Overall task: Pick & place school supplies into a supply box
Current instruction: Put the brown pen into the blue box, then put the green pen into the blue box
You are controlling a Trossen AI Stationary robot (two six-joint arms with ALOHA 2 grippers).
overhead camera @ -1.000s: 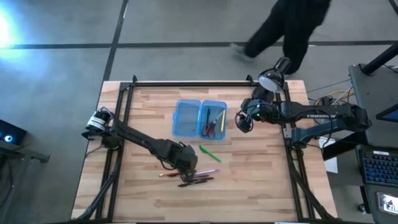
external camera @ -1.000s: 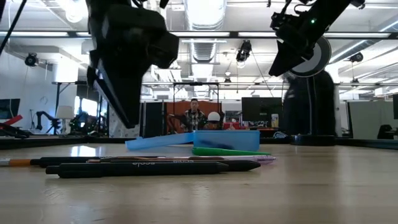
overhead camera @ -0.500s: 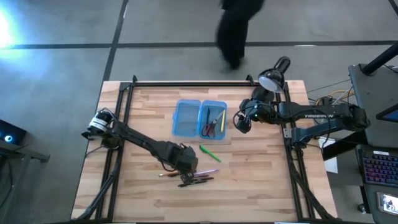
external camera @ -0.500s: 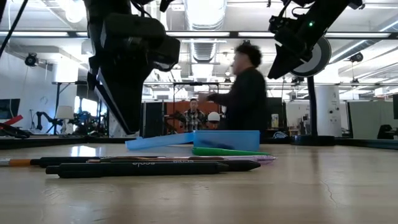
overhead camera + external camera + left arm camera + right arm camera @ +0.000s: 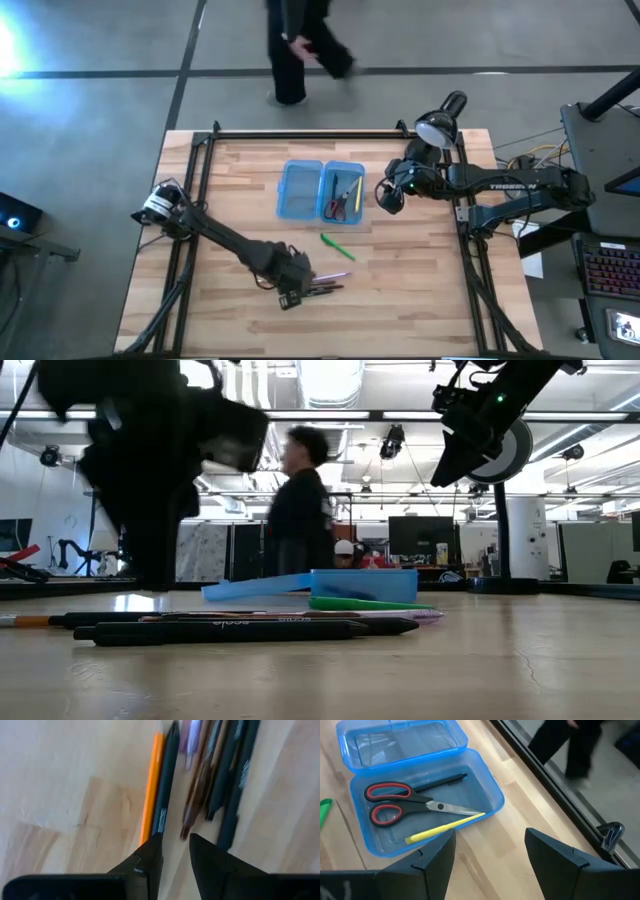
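Left gripper (image 5: 291, 297) has dropped from above the loose pen cluster (image 5: 318, 288) to its near end in the last sec; in the low view it's lower and shifted vs. half a sec ago. Left wrist view: fingers (image 5: 150, 862) nearly together w/ only a thin gap and nothing between them. Orange pencil (image 5: 151, 785) and a black pen (image 5: 166, 780) lie just ahead of the tips, side by side; brown/pink pen (image 5: 197, 780) and two more black pens (image 5: 235, 775) sit beside them, slightly further across. The tips look aimed at the orange/black pair, but contact can't be confirmed.

My read: approach to the next pick is underway, no grasp yet. With the fingers this narrow they'd prob. need to open before taking one pen out of a tight bunch; risk of grabbing two or nudging the pile.

Right gripper (image 5: 388, 196) hasn't moved, hovering just beside the supply box (image 5: 300, 188), fingers spread, empty. Ahead of it in the box's near half: red-handled scissors (image 5: 405, 805), yellow pencil (image 5: 445, 827), a black pen (image 5: 437, 781); other half bare. Green pen (image 5: 338, 245) lies on the table btw box and cluster, closer to the left gripper. Person walking past behind the table has moved on leftward.
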